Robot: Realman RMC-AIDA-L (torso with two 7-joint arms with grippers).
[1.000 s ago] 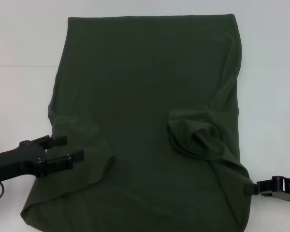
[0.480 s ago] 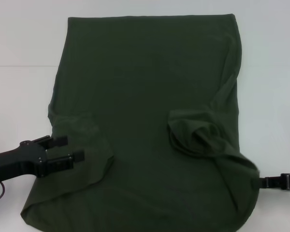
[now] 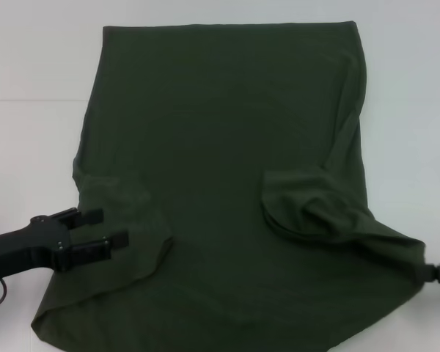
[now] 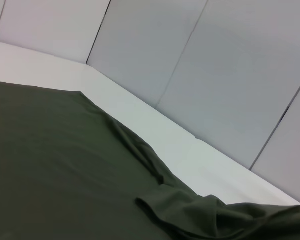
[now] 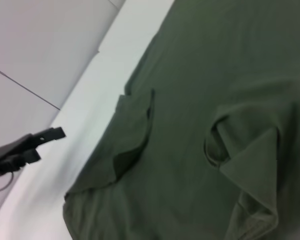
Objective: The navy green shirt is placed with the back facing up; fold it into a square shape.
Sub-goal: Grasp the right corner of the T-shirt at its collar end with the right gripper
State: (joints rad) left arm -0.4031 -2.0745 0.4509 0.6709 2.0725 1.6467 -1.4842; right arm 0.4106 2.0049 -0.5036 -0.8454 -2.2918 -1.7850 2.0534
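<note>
One dark green shirt spread on my white table, both grippers at its near corners.

The navy green shirt [image 3: 227, 147] lies flat across the middle of the table [image 3: 29, 59], its near hem cut off by the head view's edge. I count one shirt and two grippers. My left gripper [image 3: 95, 227], fingers apart, sits at the shirt's near-left edge over the folded-in sleeve [image 3: 125, 213]. My right gripper [image 3: 436, 273] is mostly out of view at the table's right edge; it is clamped on the cloth that stretches to it. Since a second ago that near-right corner has been drawn outward to the right.
</note>
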